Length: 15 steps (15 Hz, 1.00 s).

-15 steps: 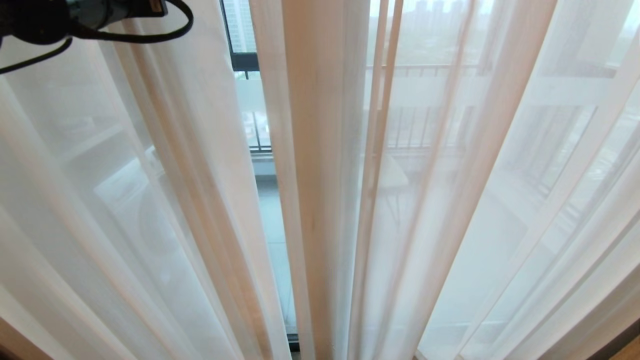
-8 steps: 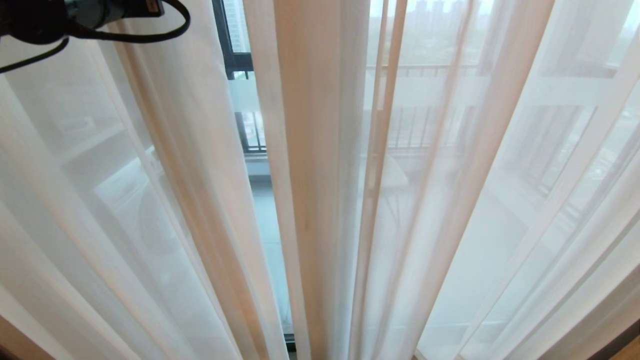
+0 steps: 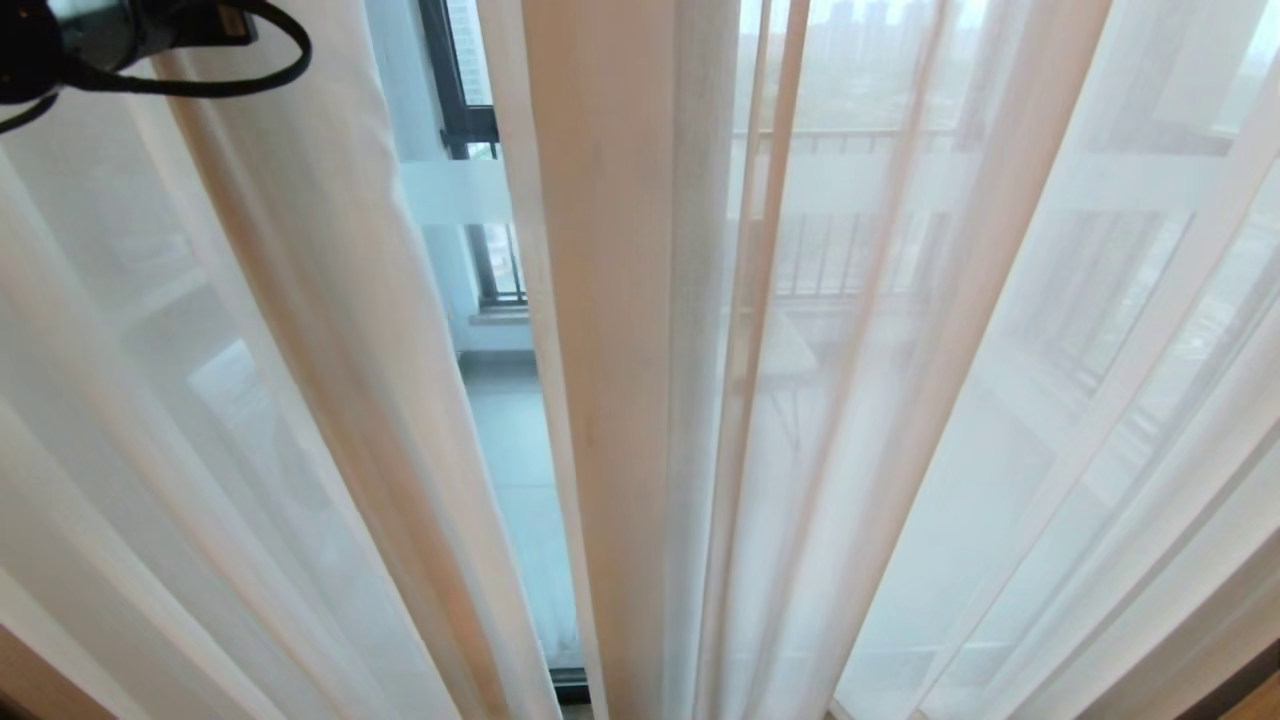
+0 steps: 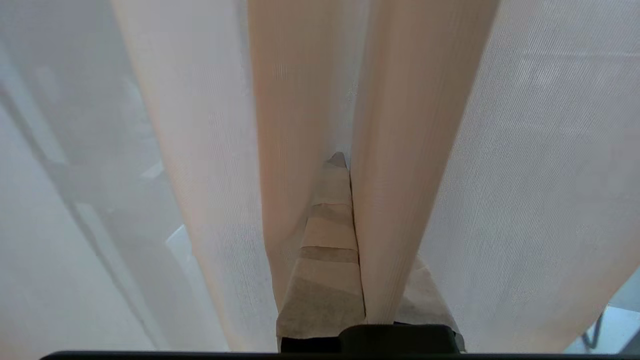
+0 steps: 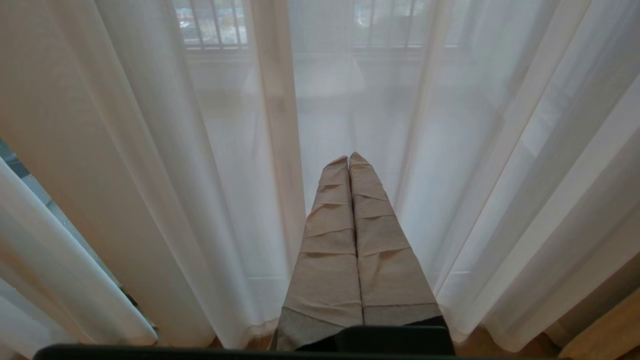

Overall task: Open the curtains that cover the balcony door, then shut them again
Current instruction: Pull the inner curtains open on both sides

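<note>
My left gripper (image 4: 345, 165) is clamped on a fold of the sheer (image 4: 400, 150), by the gap showing the door (image 3: 455, 100). Right gripper (image 5: 350, 160) is closed, empty, near the sheer. Risk: thin fabric slips out w/ a fast pull.

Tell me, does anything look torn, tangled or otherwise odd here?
Nothing stands out. The sheers hang in even folds with no tear showing, parted by a narrow gap onto the door. The left gripper pinches one fold; the right gripper is shut on nothing.
</note>
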Tool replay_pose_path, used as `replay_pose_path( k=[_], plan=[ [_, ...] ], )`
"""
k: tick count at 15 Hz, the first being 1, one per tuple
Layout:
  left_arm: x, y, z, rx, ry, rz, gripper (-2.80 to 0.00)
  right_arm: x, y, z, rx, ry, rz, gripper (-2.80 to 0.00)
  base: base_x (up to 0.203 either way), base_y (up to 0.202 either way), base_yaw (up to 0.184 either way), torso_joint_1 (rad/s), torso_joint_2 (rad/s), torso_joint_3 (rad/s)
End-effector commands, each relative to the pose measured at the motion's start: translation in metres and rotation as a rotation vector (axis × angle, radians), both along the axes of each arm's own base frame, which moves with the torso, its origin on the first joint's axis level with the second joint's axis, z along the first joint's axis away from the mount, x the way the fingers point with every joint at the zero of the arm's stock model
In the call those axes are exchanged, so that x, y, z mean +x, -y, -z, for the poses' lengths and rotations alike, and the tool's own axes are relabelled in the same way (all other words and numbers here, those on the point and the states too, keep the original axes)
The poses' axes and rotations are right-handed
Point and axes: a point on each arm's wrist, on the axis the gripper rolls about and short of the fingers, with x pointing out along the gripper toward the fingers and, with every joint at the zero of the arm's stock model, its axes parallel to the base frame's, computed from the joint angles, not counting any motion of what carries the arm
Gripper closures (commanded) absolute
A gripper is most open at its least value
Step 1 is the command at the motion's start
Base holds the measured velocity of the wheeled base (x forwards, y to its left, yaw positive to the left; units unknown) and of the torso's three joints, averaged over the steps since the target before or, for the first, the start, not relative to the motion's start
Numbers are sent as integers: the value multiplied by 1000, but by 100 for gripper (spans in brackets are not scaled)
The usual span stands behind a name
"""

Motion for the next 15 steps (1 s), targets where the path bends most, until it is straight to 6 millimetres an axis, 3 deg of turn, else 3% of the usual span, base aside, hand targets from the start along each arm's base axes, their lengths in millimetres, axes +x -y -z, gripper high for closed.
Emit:
replay_pose_path(
  k=[1, 6, 10, 15],
  plan=[
    [-8, -14, 0, 1, -1, -47, 0, 0, 0, 0, 0, 1, 0, 0, 0, 0, 0, 0, 0, 0],
    [-14, -28, 5, 3, -22, -81, 0, 0, 0, 0, 0, 1, 0, 0, 0, 0, 0, 0, 0, 0],
    [-12, -32, 6, -19, -16, 59, 0, 0, 0, 0, 0, 1, 0, 0, 0, 0, 0, 0, 0, 0],
    [-9, -31, 8, -13, -23, 107, 0, 0, 0, 0, 0, 1, 0, 0, 0, 0, 0, 0, 0, 0]
  ],
)
